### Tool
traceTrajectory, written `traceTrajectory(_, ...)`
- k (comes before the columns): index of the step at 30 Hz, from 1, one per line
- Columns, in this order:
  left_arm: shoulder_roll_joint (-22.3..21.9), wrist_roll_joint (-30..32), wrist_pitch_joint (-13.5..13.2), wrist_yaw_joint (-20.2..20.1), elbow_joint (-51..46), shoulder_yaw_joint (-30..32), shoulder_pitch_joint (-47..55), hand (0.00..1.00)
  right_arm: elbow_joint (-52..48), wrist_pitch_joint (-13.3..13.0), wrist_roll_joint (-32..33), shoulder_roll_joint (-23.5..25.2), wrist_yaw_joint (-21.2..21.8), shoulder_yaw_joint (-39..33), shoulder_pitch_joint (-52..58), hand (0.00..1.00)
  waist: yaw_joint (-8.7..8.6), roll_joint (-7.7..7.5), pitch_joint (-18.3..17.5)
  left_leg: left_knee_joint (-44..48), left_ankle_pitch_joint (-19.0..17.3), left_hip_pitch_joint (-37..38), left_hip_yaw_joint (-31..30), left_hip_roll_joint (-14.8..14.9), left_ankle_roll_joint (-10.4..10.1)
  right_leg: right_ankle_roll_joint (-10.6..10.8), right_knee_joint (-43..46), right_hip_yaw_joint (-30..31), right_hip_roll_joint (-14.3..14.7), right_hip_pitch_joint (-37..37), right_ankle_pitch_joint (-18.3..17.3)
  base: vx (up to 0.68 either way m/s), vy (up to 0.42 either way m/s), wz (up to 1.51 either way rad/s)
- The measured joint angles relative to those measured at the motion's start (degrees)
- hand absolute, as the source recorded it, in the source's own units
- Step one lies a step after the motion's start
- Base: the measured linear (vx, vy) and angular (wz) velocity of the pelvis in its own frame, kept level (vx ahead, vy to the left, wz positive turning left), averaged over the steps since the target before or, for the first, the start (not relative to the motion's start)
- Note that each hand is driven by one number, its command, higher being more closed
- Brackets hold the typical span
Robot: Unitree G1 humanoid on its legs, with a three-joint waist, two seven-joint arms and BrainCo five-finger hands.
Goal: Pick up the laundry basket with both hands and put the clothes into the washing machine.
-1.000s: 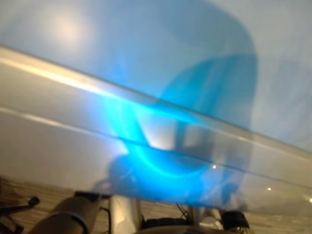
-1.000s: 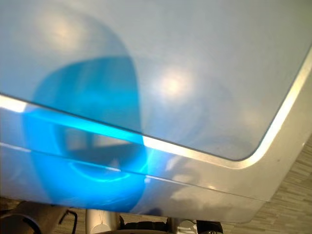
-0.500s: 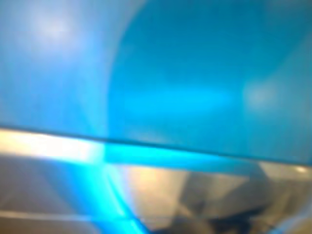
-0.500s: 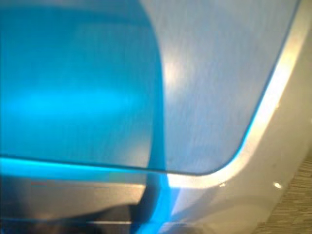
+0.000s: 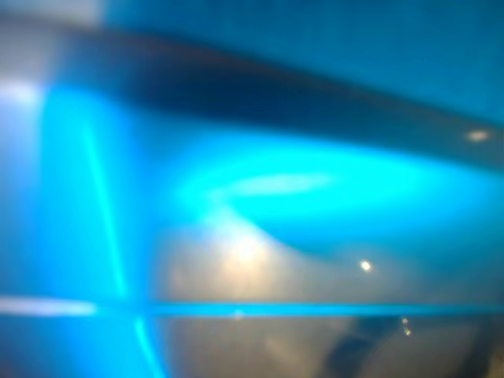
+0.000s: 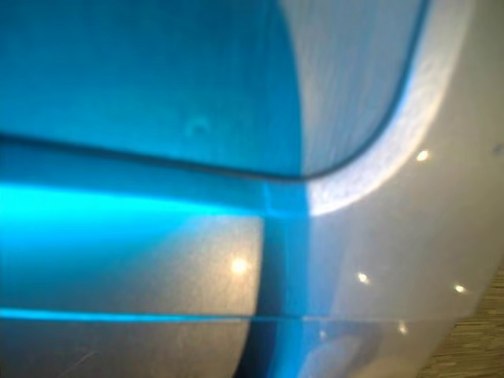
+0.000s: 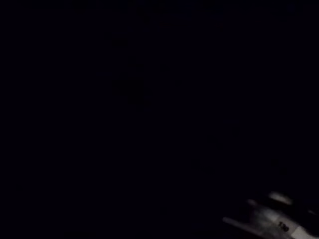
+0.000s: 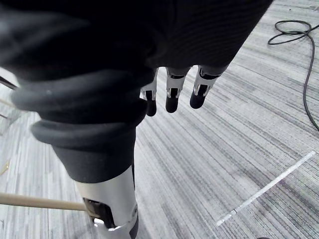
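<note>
Right fingers (image 8: 198,94): straight, side by side with small gaps, dark tips pointing down at the carpet (image 8: 209,159), closed on nothing.
Right thumb (image 8: 117,204): straight, set apart from the fingers and nearer the wrist camera than they are.
Right hand (image 8: 172,97): hangs free above the carpet and touches nothing; its dark ribbed cover (image 8: 89,99) bulks behind the fingers.
White tape line (image 8: 269,186): flat on the carpet, slanting across its grey stripes, well clear of the hand.
Rod (image 8: 40,201): pale and thin, low over the carpet, running in behind the thumb.
Left hand (image 7: 279,221): a pale silver part at the edge of darkness; I cannot tell whether it is open or closed, or how it sits to the carpet.
Washing machine (image 6: 394,252): very close to the head camera; silver-grey casing with a rounded corner and a thin level seam, a strip of carpet showing past that corner.
Panel (image 6: 157,79): round-cornered, set in the casing on the side away from the carpet, washed with bright blue light that spills over the casing.
Laundry basket: I cannot tell where it is.
</note>
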Motion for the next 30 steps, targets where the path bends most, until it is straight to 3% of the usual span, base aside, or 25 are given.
traceTrajectory(9, -2.4, 7.4, 2.0, -1.4, 0.1, 8.6, 1.5, 0.00, 0.5, -0.4, 1.7, -0.2, 0.1, 2.4, 0.1, 0.00, -0.15, 0.01, 0.0, 0.6, -0.1, -0.3, -0.4, 0.8, 0.1, 0.0, -0.1, -0.4, 0.5, 0.1, 0.5, -0.03, 0.039, -0.04)
traceTrajectory(12, -4.4, 8.7, 3.1, -4.4, 1.6, 12.2, 2.2, 0.00, 0.0, -0.4, 1.7, -0.1, 0.1, 2.9, 0.1, 0.00, -0.12, 0.04, 0.0, 0.6, 0.0, 0.0, -0.6, 0.8, 0.2, 0.0, 0.1, -0.6, 0.4, 0.5, 0.5, -0.01, 0.022, 0.02)
traceTrajectory(17, -11.7, 9.9, 5.8, -9.2, 6.4, 20.9, 9.2, 0.00, 0.0, 0.6, 1.8, 0.4, 0.8, 3.2, 0.1, 0.00, -0.05, 0.47, -0.2, -0.1, 0.0, 2.6, -0.5, 0.8, 0.2, -0.1, -0.3, -0.6, 0.4, 2.9, 0.4, -0.02, 0.031, 0.04)
traceTrajectory(18, -15.1, 8.0, 6.7, -10.7, 8.0, 23.4, 12.5, 0.00, 0.1, 1.3, 2.2, 0.4, 1.0, 3.2, 0.0, 0.00, -0.02, 0.52, -0.2, -0.7, 0.0, 3.8, -0.4, 0.8, 0.2, -0.3, -0.6, -0.6, 0.4, 4.0, 0.4, -0.03, 0.012, 0.03)
traceTrajectory(22, -21.2, 4.8, 6.4, -12.2, 8.7, 26.0, 20.4, 0.00, 1.7, 2.6, 2.3, 0.6, 0.9, 2.1, -0.8, 0.00, -0.14, 0.60, -0.2, -2.4, 0.0, 7.7, 0.3, 0.8, 0.1, -1.1, -1.4, -0.3, 0.4, 7.1, 0.0, -0.01, 0.003, 0.00)
traceTrajectory(24, -23.6, 3.2, 6.1, -12.4, 8.5, 27.5, 24.1, 0.00, 2.2, 3.0, 2.2, 0.5, 0.9, 1.9, -1.0, 0.00, -0.17, 1.34, -0.5, -3.6, 0.1, 10.2, 0.5, 0.9, 0.0, -1.5, -2.1, -0.3, 0.4, 9.4, -0.2, 0.00, -0.019, 0.05)
traceTrajectory(26, -27.5, 0.3, 6.1, -12.8, 8.5, 30.2, 29.9, 0.00, 2.3, 3.6, 2.2, 0.5, 0.8, -0.1, -1.1, 0.00, -0.08, 3.62, -1.9, -5.6, 0.4, 13.6, 0.9, 0.7, -0.5, -1.7, -3.6, -0.2, 0.4, 12.4, -0.2, 0.02, -0.021, 0.06)
traceTrajectory(28, -29.7, -1.7, 6.1, -13.7, 8.5, 31.5, 35.5, 0.00, 2.4, 4.7, 2.0, 0.2, 0.8, -0.4, -1.1, 0.00, -0.12, 4.87, -2.7, -7.3, 0.5, 16.8, 1.6, 0.6, -0.9, -1.9, -4.7, 0.1, 0.4, 15.0, -0.4, 0.05, -0.025, 0.02)
traceTrajectory(30, -31.3, -4.8, 5.6, -14.7, 8.6, 31.8, 40.9, 0.00, 2.5, 5.3, 1.6, 0.2, 0.7, -0.7, -1.2, 0.00, 0.04, 5.22, -2.9, -9.6, 0.8, 21.0, 2.3, -0.2, -1.3, -2.0, -6.1, 0.6, 0.3, 18.5, -0.5, 0.06, -0.031, 0.02)
